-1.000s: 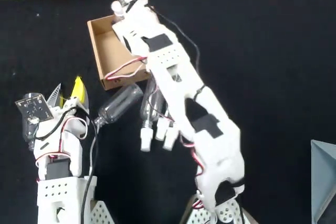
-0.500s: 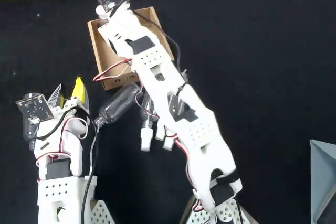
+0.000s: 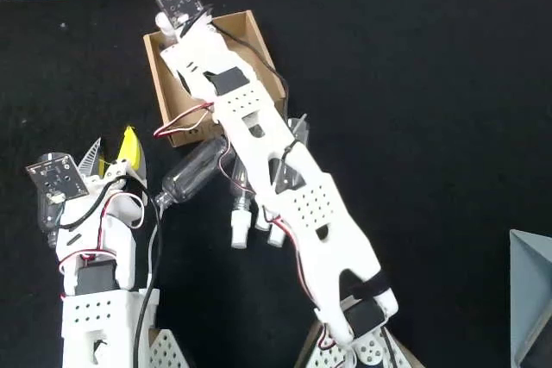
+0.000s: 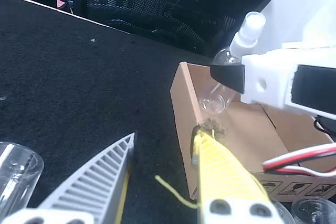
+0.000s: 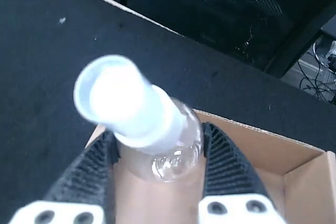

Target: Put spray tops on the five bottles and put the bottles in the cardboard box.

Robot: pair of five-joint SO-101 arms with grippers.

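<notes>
Right wrist view: right claw (image 5: 160, 142) clamps bottle (image 5: 176, 156) over box (image 5: 294, 153).

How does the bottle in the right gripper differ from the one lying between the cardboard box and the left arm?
The held bottle wears a white spray top; the lying bottle shows a bare-looking neck. The held bottle hangs in the right gripper over the cardboard box; the lying bottle rests on the table. Both are clear.

We see a clear bottle (image 5: 170, 162), white spray top (image 5: 118, 100), brown cardboard box (image 3: 177, 92), black table (image 3: 431, 84), left gripper (image 4: 164, 139) yellow and ribbed grey.
</notes>
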